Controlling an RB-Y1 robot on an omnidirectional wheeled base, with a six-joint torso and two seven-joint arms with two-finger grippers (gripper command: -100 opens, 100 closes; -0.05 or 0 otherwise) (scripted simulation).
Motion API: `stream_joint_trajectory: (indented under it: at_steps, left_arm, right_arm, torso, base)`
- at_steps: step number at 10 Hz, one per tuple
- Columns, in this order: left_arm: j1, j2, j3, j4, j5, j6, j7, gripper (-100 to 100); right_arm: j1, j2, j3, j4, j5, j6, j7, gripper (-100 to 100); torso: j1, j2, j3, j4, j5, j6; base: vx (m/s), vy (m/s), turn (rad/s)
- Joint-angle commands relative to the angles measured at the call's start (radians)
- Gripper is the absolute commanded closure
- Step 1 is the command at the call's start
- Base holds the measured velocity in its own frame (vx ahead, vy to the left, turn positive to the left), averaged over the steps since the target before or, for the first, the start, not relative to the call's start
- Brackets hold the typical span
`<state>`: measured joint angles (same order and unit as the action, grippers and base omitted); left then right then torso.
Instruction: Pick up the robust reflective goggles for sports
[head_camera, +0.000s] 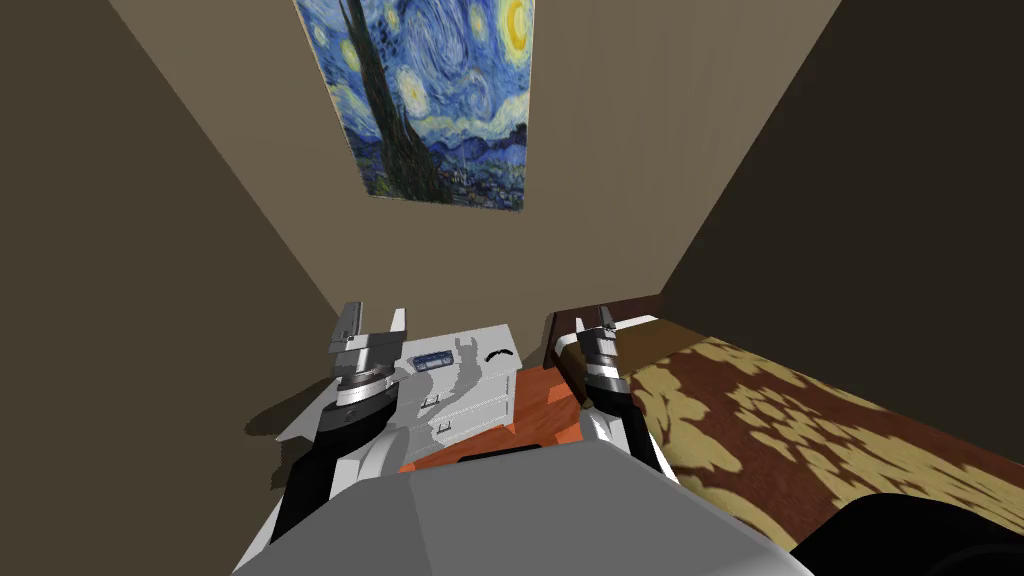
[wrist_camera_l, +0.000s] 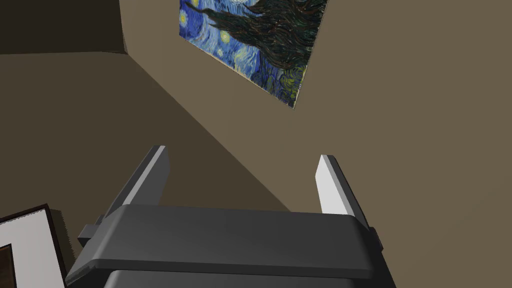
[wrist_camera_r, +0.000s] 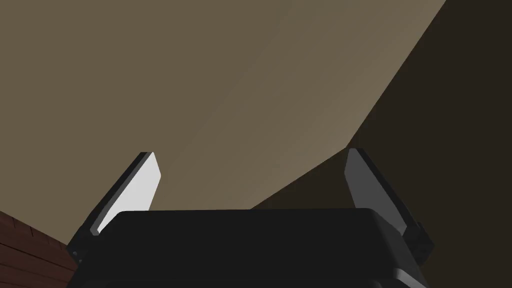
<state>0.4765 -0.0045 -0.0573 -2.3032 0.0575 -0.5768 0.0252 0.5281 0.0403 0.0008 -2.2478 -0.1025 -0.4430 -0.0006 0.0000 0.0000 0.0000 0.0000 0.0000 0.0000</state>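
Left gripper: two thin light grey blade fingers on a dark box, raised over the near left part of the desk. In the left wrist view the blades stand wide apart with nothing between them.

Right gripper: same build, raised between the desk and the bed. It is also spread wide and empty in the right wrist view.

White box-shaped desk: flat matte top, drawer fronts with small handles. The arm's grey shadow falls across it.

On the top lies a small flat rectangular object, blue and black, near the left gripper.

Goggles: a small, thin black curved band lying flat on the desk top towards its far right corner, apart from both grippers. Too small to make out the lens or any shine.

Orange-brown wooden floor shows just beside the desk.

Bed: dark brown headboard, cover in brown with tan leaf-like blotches.

On the far tan wall hangs a blue and yellow swirling night-sky painting.
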Motion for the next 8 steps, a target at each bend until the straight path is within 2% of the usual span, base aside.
stream_joint_trajectory:
  at_steps: [1,7,8]
  left_arm:
    - [0.000,0.000,0.000,0.000,0.000,0.000,0.000,0]
    - [0.000,0.000,0.000,0.000,0.000,0.000,0.000,0]
    - [0.000,0.000,0.000,0.000,0.000,0.000,0.000,0]
  right_arm:
    - [-0.004,-0.033,0.000,0.004,0.010,0.001,0.001,-100]
    - [-0.035,-0.208,0.019,0.054,0.104,0.009,0.018,-100]
    - [-0.035,-0.218,0.019,0.054,0.104,0.009,0.018,-100]
  torso:
    - [0.000,0.000,0.000,0.000,0.000,0.000]
    - [-0.001,0.003,0.002,0.001,0.000,0.000]
    - [0.000,0.003,0.002,0.001,0.000,0.000]
  base:
    - [-0.013,-0.001,0.035]
    - [-0.041,-0.001,0.101]
    - [-0.033,-0.001,0.058]
